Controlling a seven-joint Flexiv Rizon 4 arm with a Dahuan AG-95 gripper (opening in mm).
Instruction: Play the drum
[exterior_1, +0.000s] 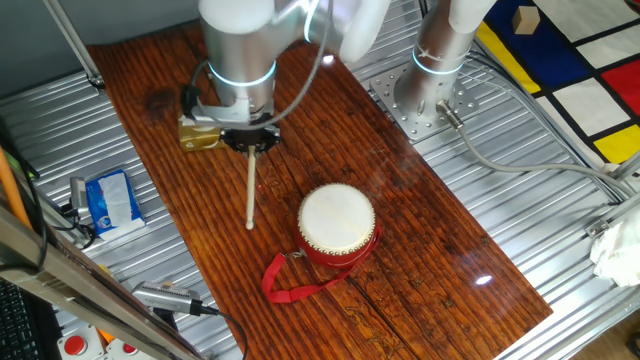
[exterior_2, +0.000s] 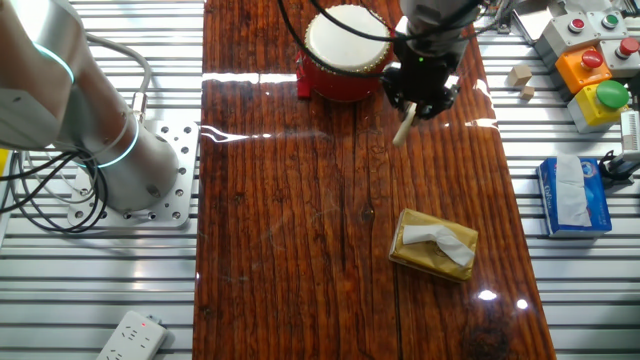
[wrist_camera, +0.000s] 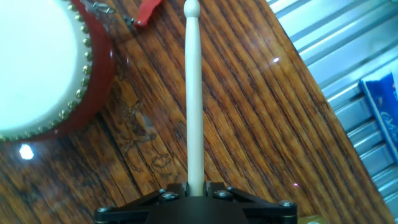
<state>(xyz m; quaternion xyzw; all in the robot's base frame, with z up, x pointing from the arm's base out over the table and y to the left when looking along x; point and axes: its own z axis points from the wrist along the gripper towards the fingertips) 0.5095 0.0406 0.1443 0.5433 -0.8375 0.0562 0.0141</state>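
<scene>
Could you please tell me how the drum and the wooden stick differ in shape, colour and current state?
The drum is round and squat; the stick is long and thin. The drum has a red body under a cream skin; the stick is plain pale wood. The drum rests free on the table; the stick is clamped in the jaws.

The drum (exterior_1: 338, 222) is small and round, with a cream-white skin top, a red body and a row of brass studs around the rim (wrist_camera: 84, 59). It stands upright, skin facing up, on the dark wooden tabletop (exterior_1: 420, 230). A red ribbon strap (exterior_1: 285, 283) is attached to its side and lies looped flat on the tabletop beside it.
</scene>
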